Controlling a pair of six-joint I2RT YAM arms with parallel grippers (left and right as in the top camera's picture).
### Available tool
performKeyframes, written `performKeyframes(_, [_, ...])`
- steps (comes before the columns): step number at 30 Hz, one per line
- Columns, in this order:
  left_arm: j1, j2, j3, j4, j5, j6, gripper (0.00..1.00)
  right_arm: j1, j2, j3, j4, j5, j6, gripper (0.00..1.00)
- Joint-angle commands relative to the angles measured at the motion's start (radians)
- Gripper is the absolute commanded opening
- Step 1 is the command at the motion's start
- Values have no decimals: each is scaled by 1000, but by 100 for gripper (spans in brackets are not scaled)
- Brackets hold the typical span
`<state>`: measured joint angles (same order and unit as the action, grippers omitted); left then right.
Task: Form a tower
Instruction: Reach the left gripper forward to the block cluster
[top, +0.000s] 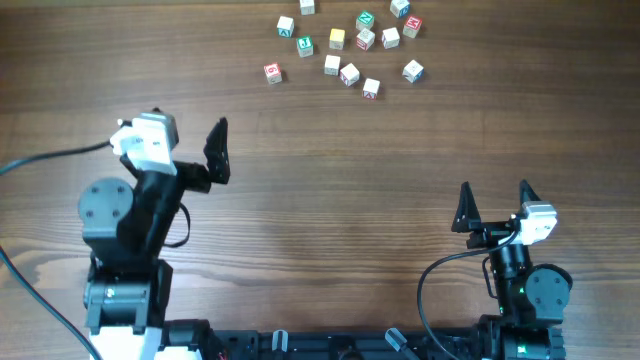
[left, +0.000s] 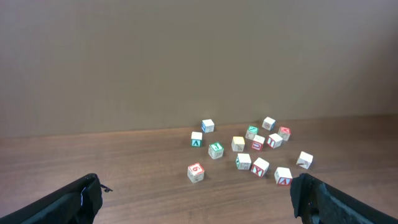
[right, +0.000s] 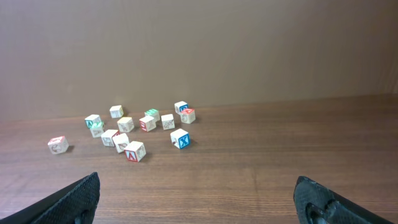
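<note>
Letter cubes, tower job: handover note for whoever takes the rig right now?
Left gripper: open, empty, over bare table, short of the cubes.
Right gripper: open, empty, near its own base, farther from the cubes.
Letter cubes: loose scatter near the table's far edge, none on another. One red-marked cube sits slightly apart on the left.
Done: nothing stacked.
Left: choose a base cube, then stack the others on it one at a time.
</note>
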<state>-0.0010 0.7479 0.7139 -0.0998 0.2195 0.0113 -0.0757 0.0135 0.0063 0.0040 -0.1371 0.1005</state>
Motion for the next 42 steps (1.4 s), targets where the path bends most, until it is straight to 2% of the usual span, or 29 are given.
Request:
performKeyframes(1, [-2,67,102,-17,32,-20,100,-6,-6,-1,4,8,7,100])
performKeyframes(10, [-2,219,322,-63,77,-20,100,-6,-6,-1,4,8,7,100])
performKeyframes(13, [-2,285,414,-143,80,-20,100,-6,-6,-1,4,8,7,100])
performKeyframes(17, [-2,448,673,-296,178,-20,100,-6,-6,-1,4,8,7,100])
performKeyframes(21, [-11,631,916,-476,194,-20,100,-6,-6,-1,4,8,7,100])
performKeyframes(26, [-65,818,1086,-484,195,-20,100,-6,-6,-1,4,8,7,100])
performKeyframes(33, [-126,993,1178,-458,195,-19,100,-6,-6,-1,4,8,7,100])
performKeyframes(39, [-153,1152,1168,-553,180,-18,100,-6,-6,-1,4,8,7,100])
performKeyframes(40, [-153,1180,1168,-556,180,-26,100,-6,-6,-1,4,8,7,100])
performKeyframes(42, [-156,1261,1168,-555,142,-124,100,-6,-6,-1,4,8,6,100])
